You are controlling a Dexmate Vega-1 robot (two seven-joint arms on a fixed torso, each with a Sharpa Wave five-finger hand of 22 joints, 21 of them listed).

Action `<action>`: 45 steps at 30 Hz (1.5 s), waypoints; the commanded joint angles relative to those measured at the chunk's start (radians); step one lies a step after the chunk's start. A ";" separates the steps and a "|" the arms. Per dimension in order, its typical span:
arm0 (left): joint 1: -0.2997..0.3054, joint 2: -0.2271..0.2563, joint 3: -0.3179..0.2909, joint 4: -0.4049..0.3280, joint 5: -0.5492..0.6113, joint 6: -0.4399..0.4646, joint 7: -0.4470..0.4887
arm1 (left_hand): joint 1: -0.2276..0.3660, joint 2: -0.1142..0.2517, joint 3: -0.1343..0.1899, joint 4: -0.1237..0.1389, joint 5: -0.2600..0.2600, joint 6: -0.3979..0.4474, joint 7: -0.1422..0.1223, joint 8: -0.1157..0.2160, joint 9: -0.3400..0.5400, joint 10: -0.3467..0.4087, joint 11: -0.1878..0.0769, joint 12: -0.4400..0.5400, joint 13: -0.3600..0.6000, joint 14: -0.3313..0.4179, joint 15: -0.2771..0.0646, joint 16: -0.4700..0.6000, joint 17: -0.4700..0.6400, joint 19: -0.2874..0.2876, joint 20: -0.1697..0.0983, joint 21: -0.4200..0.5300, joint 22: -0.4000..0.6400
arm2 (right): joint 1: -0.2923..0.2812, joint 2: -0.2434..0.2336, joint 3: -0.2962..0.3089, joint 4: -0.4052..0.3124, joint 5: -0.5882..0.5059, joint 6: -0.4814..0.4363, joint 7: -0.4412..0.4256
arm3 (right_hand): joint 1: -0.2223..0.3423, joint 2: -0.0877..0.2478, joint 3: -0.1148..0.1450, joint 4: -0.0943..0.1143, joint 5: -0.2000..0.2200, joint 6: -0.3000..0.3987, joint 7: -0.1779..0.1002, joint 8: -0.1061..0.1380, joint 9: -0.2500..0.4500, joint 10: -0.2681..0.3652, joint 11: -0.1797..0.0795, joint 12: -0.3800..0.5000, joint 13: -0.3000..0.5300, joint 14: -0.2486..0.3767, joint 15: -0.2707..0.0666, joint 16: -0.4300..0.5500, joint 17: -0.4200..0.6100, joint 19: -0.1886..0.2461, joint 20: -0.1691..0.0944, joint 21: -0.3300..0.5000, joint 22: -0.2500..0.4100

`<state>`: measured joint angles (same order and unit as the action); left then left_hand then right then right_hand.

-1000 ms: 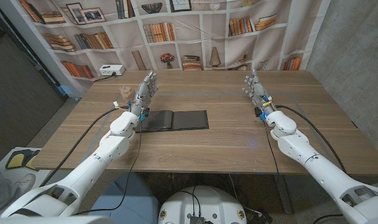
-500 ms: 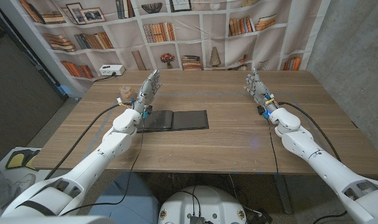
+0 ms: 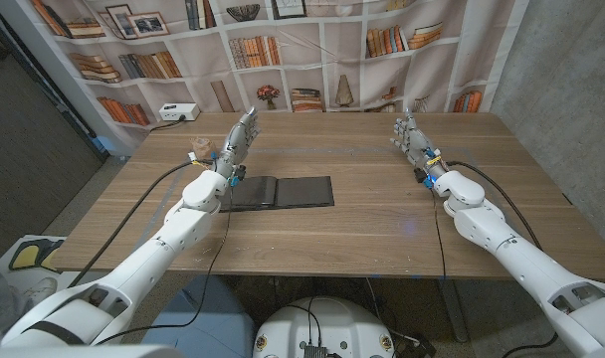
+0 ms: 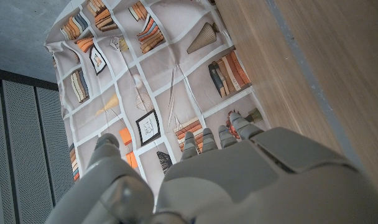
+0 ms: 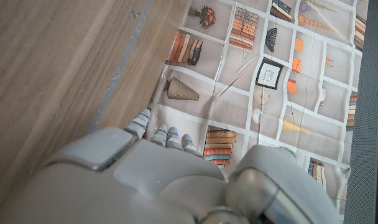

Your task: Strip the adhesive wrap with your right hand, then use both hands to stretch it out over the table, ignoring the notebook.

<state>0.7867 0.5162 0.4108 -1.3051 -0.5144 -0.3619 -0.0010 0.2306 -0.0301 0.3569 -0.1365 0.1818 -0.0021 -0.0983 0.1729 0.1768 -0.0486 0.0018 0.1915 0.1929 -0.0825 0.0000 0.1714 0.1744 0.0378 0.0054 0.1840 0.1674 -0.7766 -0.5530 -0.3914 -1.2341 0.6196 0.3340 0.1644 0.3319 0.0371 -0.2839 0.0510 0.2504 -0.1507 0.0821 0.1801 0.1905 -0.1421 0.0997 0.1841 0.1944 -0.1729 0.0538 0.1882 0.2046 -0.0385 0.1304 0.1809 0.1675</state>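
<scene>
Left hand [image 3: 237, 141] and right hand [image 3: 410, 136], both raised with fingers apart and holding nothing, have barely shifted over the last second; the roll of adhesive wrap [image 3: 200, 148] stands untouched beside the left hand, stripping not begun.

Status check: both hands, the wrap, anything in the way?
Left robot hand open, raised over the table. Right robot hand open, raised, holding nothing. The adhesive wrap is on the table beside the left hand. Black notebook lies beside left arm.
</scene>
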 commanded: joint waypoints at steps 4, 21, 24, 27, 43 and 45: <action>0.025 0.043 -0.005 -0.072 0.044 0.036 0.046 | 0.014 -0.003 -0.003 -0.003 0.005 -0.018 -0.009 0.004 0.002 0.004 -0.009 0.010 0.003 0.002 -0.003 0.010 0.002 0.007 0.004 0.003 0.003 | -0.002 -0.019 0.008 -0.004 0.008 -0.013 0.012 | 0.014 0.001 0.001 -0.003 -0.001 -0.004 0.001 0.005 0.004 -0.006 -0.001 0.002 0.001 -0.073 0.008 0.002 0.000 -0.009 0.004 -0.001 0.003; 0.037 0.097 -0.021 -0.138 0.084 0.103 0.095 | 0.018 -0.002 -0.003 -0.004 0.004 -0.015 -0.008 0.008 0.002 -0.001 -0.010 0.010 0.003 -0.003 -0.008 0.009 0.002 -0.001 0.003 0.001 0.003 | 0.020 -0.009 0.005 0.024 0.007 0.000 0.030 | 0.022 0.005 0.004 -0.006 -0.002 0.008 -0.002 0.013 0.004 -0.005 -0.002 0.007 0.001 -0.074 0.006 0.005 -0.001 -0.011 0.006 0.002 0.003; 0.041 0.099 -0.027 -0.139 0.086 0.101 0.105 | 0.019 -0.001 -0.003 -0.004 0.004 -0.013 -0.008 0.009 0.002 -0.001 -0.009 0.011 0.003 -0.003 -0.007 0.009 0.002 -0.001 0.002 0.001 0.003 | 0.022 -0.008 0.004 0.028 0.008 -0.002 0.032 | 0.022 0.005 0.005 -0.007 -0.002 0.008 -0.002 0.013 0.004 -0.005 -0.002 0.007 0.001 -0.075 0.005 0.005 -0.001 -0.012 0.007 0.001 0.003; 0.046 0.113 -0.031 -0.155 0.102 0.117 0.123 | 0.021 -0.001 -0.003 -0.005 0.004 -0.013 -0.008 0.010 0.002 -0.001 -0.011 0.011 0.003 -0.004 -0.006 0.009 0.002 -0.002 0.002 0.001 0.003 | 0.028 -0.001 0.003 0.038 0.015 -0.003 0.042 | 0.023 0.005 0.005 -0.007 -0.002 0.009 -0.002 0.014 0.004 -0.005 -0.002 0.008 0.001 -0.074 0.005 0.005 -0.001 -0.013 0.009 0.001 0.003; 0.041 0.097 -0.030 -0.155 0.153 0.117 0.193 | 0.028 0.001 -0.001 -0.007 0.004 -0.003 -0.007 0.014 0.001 0.004 -0.008 0.015 0.003 -0.001 -0.002 0.011 0.002 -0.004 0.009 0.002 0.003 | 0.035 -0.013 0.007 0.038 0.009 -0.002 0.044 | 0.033 0.010 0.010 -0.012 -0.003 0.013 -0.003 0.017 0.004 0.001 0.000 0.013 0.001 -0.068 0.006 0.010 -0.002 0.009 0.015 0.010 0.003; 0.045 0.098 -0.028 -0.164 0.172 0.124 0.214 | 0.029 0.002 -0.001 -0.007 0.004 0.001 -0.006 0.016 0.001 0.007 -0.010 0.017 0.003 -0.001 -0.002 0.011 0.002 -0.004 0.009 0.002 0.004 | 0.032 -0.016 0.008 0.035 0.009 0.001 0.045 | 0.034 0.011 0.010 -0.013 -0.003 0.013 -0.003 0.017 0.003 0.002 0.000 0.013 0.001 -0.067 0.007 0.010 -0.002 0.009 0.015 0.010 0.003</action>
<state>0.8302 0.6172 0.3816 -1.4567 -0.4098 -0.2497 0.1304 0.2480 -0.0287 0.3529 -0.1406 0.1817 -0.0072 -0.1035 0.1780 0.1770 -0.0430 -0.0037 0.2004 0.1928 -0.0786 -0.0037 0.1781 0.1744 0.0338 0.0092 0.1841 0.1677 -0.7441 -0.5591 -0.3882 -1.1951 0.6327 0.3298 0.2145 0.3557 0.0451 -0.2742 0.0414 0.2504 -0.1427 0.0823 0.1926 0.1906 -0.1420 0.0997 0.1926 0.1947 -0.1726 0.0534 0.1928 0.1998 -0.0328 0.1468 0.1851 0.1677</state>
